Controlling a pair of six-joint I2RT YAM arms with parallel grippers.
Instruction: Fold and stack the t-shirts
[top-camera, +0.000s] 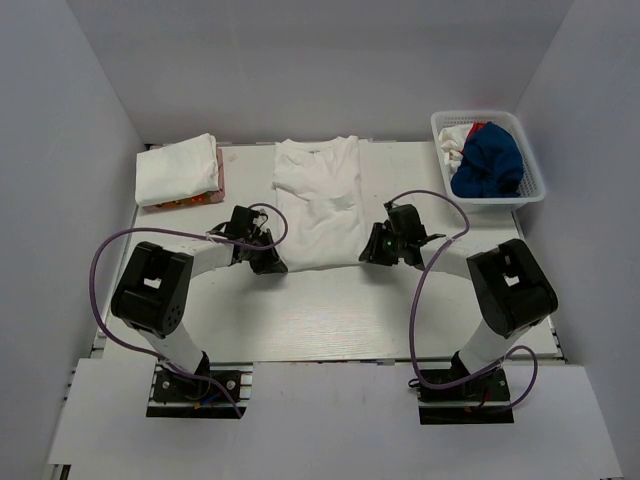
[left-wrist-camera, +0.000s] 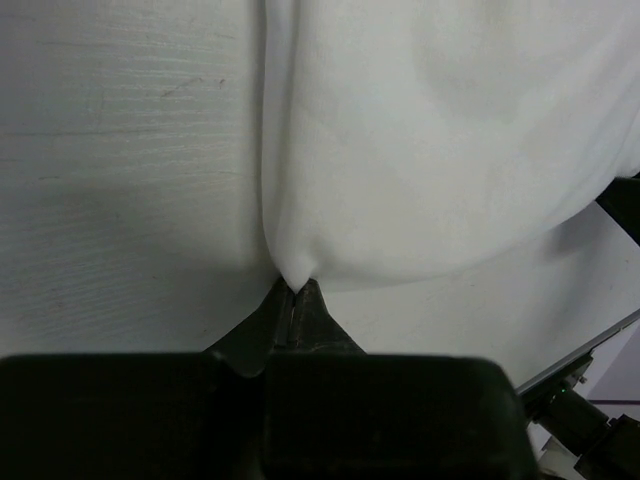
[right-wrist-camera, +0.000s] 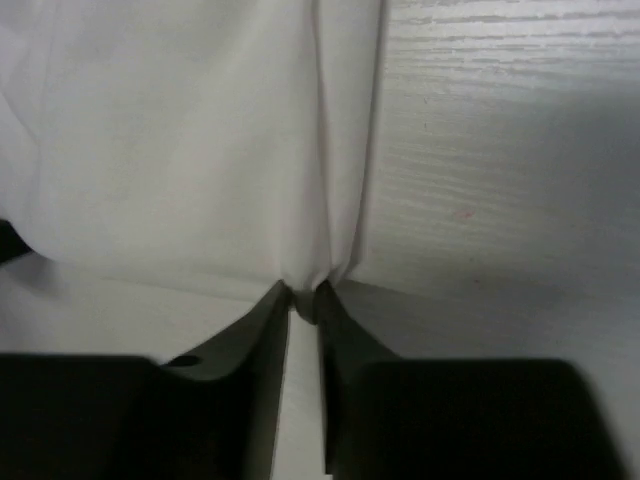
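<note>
A white t-shirt (top-camera: 318, 200) lies lengthwise on the middle of the table, sides folded in, collar at the far end. My left gripper (top-camera: 268, 262) is shut on its near left corner; the left wrist view shows the cloth (left-wrist-camera: 420, 150) pinched at the gripper's tips (left-wrist-camera: 295, 287). My right gripper (top-camera: 372, 250) is closing on the near right corner; the right wrist view shows the cloth (right-wrist-camera: 200, 140) gathered between its tips (right-wrist-camera: 305, 297). A folded white shirt (top-camera: 178, 168) lies at the far left on top of a red and orange garment (top-camera: 190, 201).
A white basket (top-camera: 535, 170) at the far right holds a crumpled blue shirt (top-camera: 490, 162) and some white and red cloth (top-camera: 462, 136). Grey walls close in the table on three sides. Purple cables loop from both arms.
</note>
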